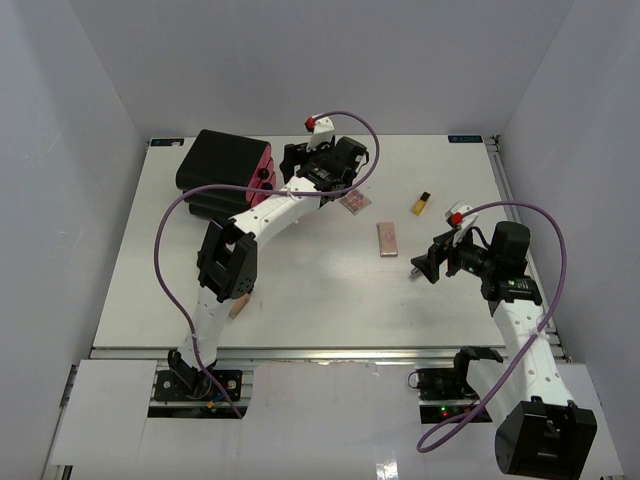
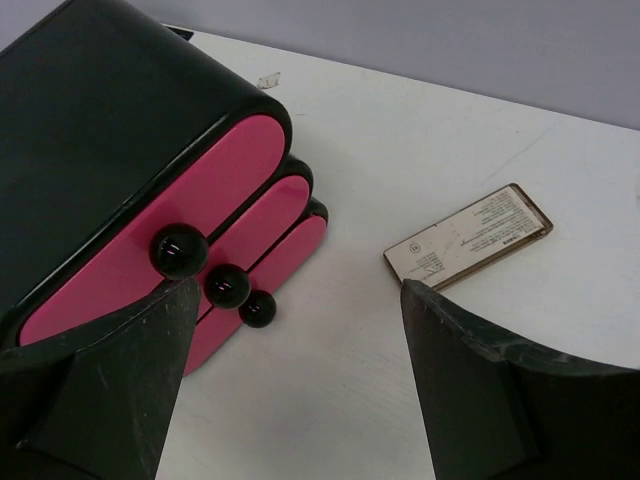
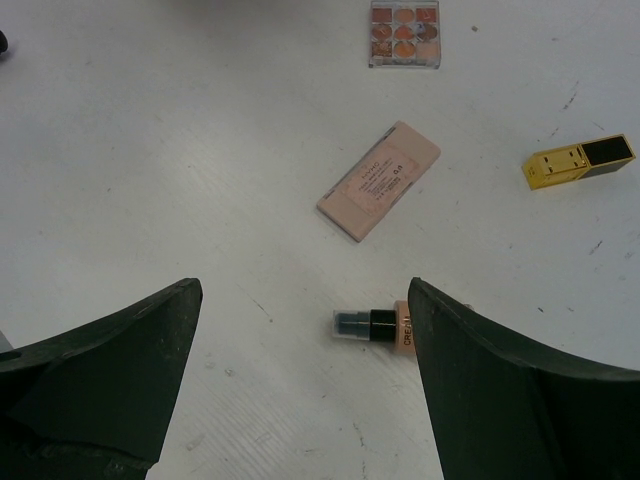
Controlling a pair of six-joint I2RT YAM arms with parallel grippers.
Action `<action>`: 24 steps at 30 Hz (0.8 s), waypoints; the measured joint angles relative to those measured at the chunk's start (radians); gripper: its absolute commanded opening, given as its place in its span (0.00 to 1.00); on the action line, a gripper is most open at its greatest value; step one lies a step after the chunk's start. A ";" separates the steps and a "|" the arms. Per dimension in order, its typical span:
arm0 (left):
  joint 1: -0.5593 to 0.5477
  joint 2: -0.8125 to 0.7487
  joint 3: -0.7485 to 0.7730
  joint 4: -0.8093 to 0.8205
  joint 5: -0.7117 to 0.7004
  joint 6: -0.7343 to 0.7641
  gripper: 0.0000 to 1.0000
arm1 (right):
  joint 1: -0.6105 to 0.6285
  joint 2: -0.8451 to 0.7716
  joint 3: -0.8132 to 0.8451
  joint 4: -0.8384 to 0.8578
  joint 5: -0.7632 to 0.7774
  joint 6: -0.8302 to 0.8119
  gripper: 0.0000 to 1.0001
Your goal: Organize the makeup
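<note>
While lying loose on the table [image 1: 300, 300] and not yet put away, scattered as follows: beige black-capped bottle [image 3: 378, 325] on its side, low in the right wrist view, between the right fingers [image 3: 500, 380] and nearer one of them; pink rectangular palette [image 3: 379, 180] flat just beyond; square palette [image 3: 404, 33] farther out, pans up; yellow-black tube [image 3: 580, 162] off to one side, apart from the rest. In the left wrist view, a flat compact [image 2: 468, 237], label side up, on bare table near the black box [image 2: 100, 140]. Box with three pink drawers [image 2: 215, 190], apparently all pushed in, knobs [image 2: 180, 250] facing out.

Right fingers spread wide, gripping nothing, hanging over the bottle. Left fingers [image 2: 110, 390] likewise parted and empty, aimed at the strip of table between box and compact.

Judged early in the job, with nothing visibly stowed. Probably lining up a first pick: bottle on the right, compact or a drawer knob on the left. For the right, next: turn the wrist so as to close across the bottle's body rather than along its length, lower to the table, squeeze gently; round, so liable to roll. For the left: either pinch a knob and draw straight out, or shift over the compact and take it by its long edges, low against the table, since thin and flat. Whether meant for the drawers or for a tidy row, not possible to tell.
</note>
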 measured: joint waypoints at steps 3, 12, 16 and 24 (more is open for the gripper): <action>0.008 0.000 -0.010 0.000 -0.016 0.011 0.86 | 0.000 0.003 0.000 0.000 0.001 0.000 0.90; 0.030 0.000 -0.074 -0.002 -0.038 0.029 0.85 | 0.000 0.003 0.000 0.000 0.006 0.000 0.90; 0.046 0.000 -0.113 -0.002 -0.033 0.037 0.85 | 0.000 0.004 0.000 0.000 0.009 0.000 0.90; 0.083 0.000 -0.129 -0.006 -0.030 0.056 0.85 | 0.000 0.009 0.000 0.000 0.015 0.000 0.90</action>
